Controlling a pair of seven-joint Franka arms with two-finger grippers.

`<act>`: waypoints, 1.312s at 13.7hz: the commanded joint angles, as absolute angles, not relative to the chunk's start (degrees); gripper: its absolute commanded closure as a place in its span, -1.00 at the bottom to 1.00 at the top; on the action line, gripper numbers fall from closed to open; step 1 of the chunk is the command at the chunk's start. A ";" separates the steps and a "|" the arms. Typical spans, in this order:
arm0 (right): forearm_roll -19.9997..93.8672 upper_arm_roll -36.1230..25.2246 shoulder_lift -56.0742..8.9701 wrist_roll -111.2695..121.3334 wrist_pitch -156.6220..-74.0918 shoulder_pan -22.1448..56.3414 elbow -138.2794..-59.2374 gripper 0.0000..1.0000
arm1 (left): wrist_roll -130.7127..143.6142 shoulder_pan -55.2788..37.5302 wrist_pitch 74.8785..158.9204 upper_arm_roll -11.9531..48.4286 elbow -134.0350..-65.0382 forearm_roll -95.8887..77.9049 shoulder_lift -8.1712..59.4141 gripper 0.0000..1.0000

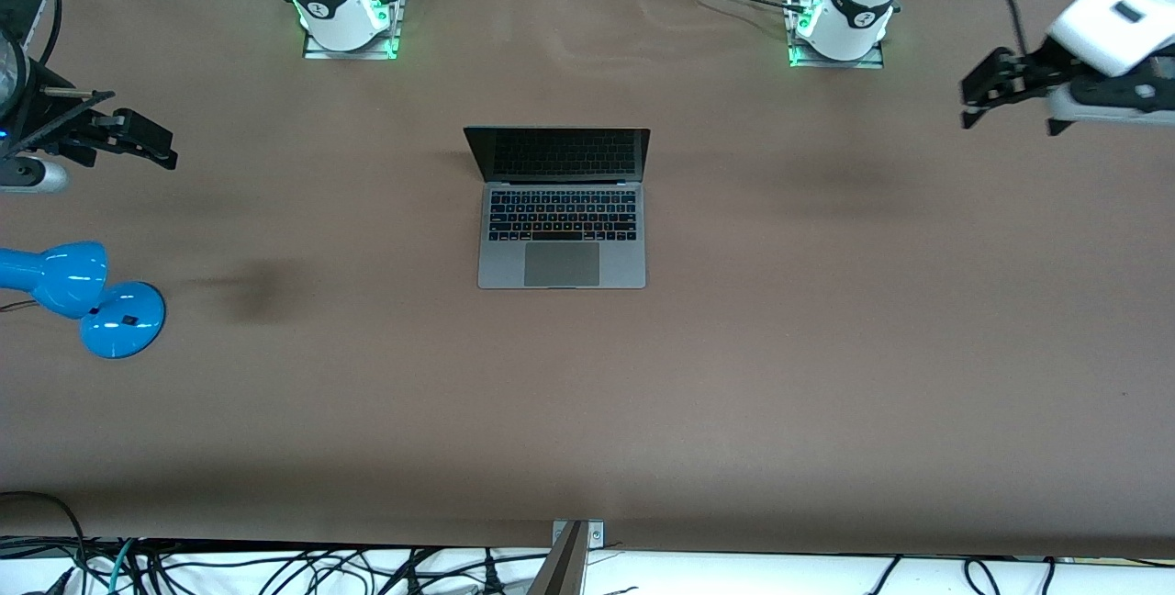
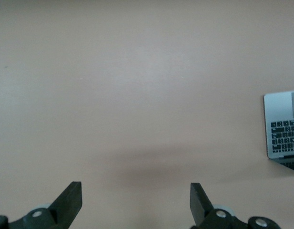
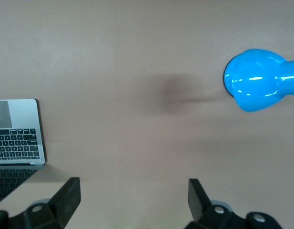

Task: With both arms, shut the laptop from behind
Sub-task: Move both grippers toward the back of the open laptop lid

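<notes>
The space-grey laptop [image 1: 562,218] stands open in the middle of the brown table [image 1: 826,375], its dark screen facing the front camera. My left gripper [image 1: 969,105] hangs open and empty in the air over the left arm's end of the table, well apart from the laptop. My right gripper [image 1: 168,148] hangs open and empty over the right arm's end. In the left wrist view the open gripper [image 2: 136,191] is over bare table, with the laptop [image 2: 284,129] at the picture's edge. In the right wrist view the open gripper [image 3: 134,188] is likewise over bare table, beside the laptop [image 3: 15,138].
A blue desk lamp [image 1: 83,297] stands at the right arm's end of the table, nearer the front camera than the right gripper; its head shows in the right wrist view [image 3: 256,86]. The two arm bases [image 1: 349,16] [image 1: 840,21] stand along the table's edge. Cables [image 1: 275,567] lie below the front edge.
</notes>
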State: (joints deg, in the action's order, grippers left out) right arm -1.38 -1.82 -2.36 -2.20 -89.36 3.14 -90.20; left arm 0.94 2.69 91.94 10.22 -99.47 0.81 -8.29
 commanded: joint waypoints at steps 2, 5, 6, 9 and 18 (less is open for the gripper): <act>-0.79 -1.93 -1.14 -2.46 -90.00 3.25 -91.14 -1.00 | 0.79 2.37 91.14 15.36 -98.17 -0.35 -5.98 -1.00; -0.70 -1.76 -1.05 -2.72 -89.30 3.25 -91.32 -1.00 | 6.13 2.37 91.06 21.25 -99.23 -4.20 -4.58 -1.00; -0.53 -1.76 -1.05 -2.64 -89.21 3.25 -91.93 -1.00 | 9.72 2.37 91.05 22.84 -99.23 -7.09 -3.09 -1.00; -0.53 -1.76 -0.97 -2.82 -88.59 3.16 -93.69 -1.00 | 18.60 2.37 92.98 29.16 -99.84 -9.49 -0.45 -1.00; 4.40 12.19 -1.23 -9.46 -89.29 3.34 -95.71 -1.00 | 41.20 -2.63 101.86 41.04 -99.49 -8.88 11.86 -1.00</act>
